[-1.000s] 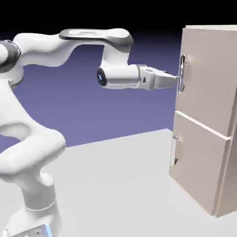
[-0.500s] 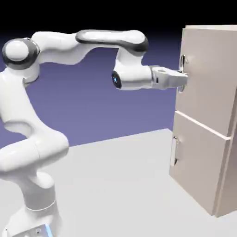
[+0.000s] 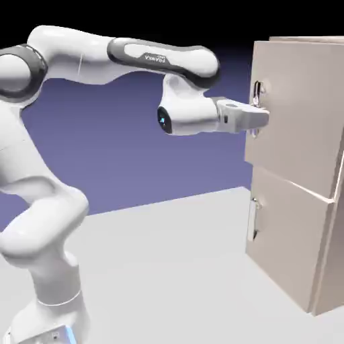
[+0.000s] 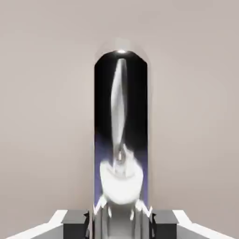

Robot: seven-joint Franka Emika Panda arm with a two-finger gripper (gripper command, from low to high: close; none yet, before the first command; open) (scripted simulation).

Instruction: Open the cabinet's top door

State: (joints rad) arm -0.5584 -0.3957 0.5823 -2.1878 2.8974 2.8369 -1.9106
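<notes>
The tall beige cabinet (image 3: 302, 222) stands at the right of the exterior view. Its top door (image 3: 295, 114) has swung a little out from the cabinet front, its left edge standing proud of the lower door (image 3: 285, 222). My gripper (image 3: 259, 117) is shut on the top door's vertical silver handle (image 3: 258, 107), with the arm reaching level from the left. In the hand view the shiny handle (image 4: 120, 135) fills the middle, running up between the two grey fingertips (image 4: 74, 224) at the bottom edge, with the beige door panel (image 4: 46, 116) behind it.
The lower door stays flush, with its own short silver handle (image 3: 253, 218) near its left edge. The grey table (image 3: 168, 269) spreads below the arm, and the robot's base (image 3: 54, 316) stands at the lower left.
The gripper moved in onto the handle and shut on it, then drew back left. The top door has swung slightly out with it.
</notes>
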